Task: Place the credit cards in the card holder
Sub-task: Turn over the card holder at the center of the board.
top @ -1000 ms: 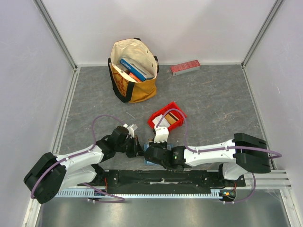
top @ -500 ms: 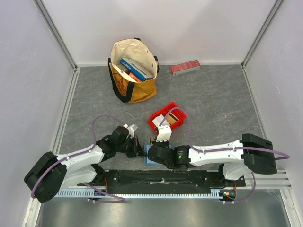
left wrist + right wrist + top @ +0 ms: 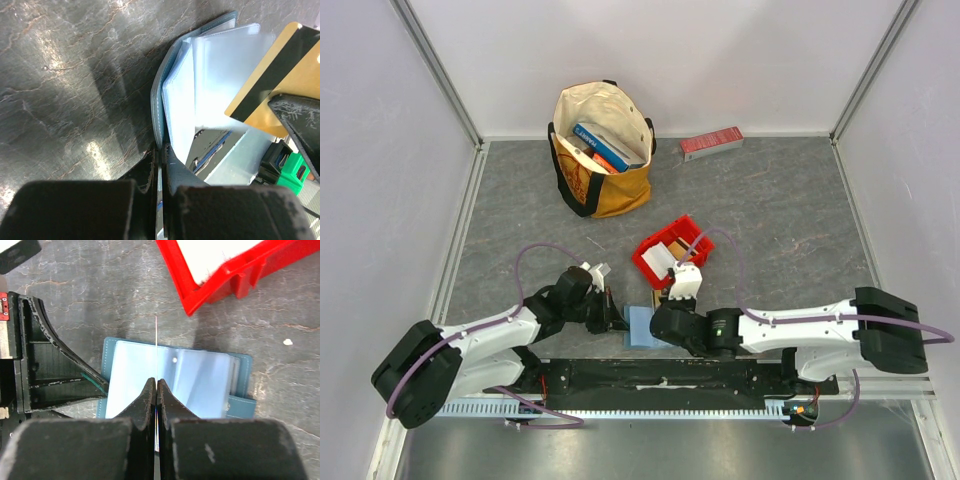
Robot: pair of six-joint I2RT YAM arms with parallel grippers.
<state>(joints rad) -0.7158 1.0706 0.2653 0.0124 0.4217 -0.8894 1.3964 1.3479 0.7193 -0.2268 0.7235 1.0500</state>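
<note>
Teal card holder [image 3: 195,377] lying open and flat on the grey stone-patterned table [image 3: 770,210], near the front edge, between the two arms. Pale blue clear sleeves fanned up inside, closure tab poking out at one side. Pinched at its left cover edge by the left gripper [image 3: 161,155], fingers closed tight on the teal cover, pinning it in place.

Right over the open sleeves, a gold card [image 3: 272,85] with a black stripe, held on edge. Clamped between the shut fingers of the right gripper [image 3: 155,385], and visible from that wrist only as a thin line. Leading edge close to the sleeves but, judging from the left wrist view, not yet inside a pocket.

Just beyond the holder, a red bin [image 3: 235,277] with a white card [image 3: 215,255] lying inside. Well apart at the back, a cream and mustard tote bag [image 3: 603,150] stuffed with what look like books, and a long red box [image 3: 711,143] against the rear wall.

Probably mid-insertion: one card in hand, at least one more left in the bin. To do this well, line the card's edge up with the mouth of a single sleeve. Tilt slightly to lead with a corner, then slide along the sleeve rather than pressing straight down. Keep the left grip firm to stop the holder skating. Watch for thin sleeves buckling, or for the card slipping between two sleeves instead of into one. Let go only with most of the card seated.
</note>
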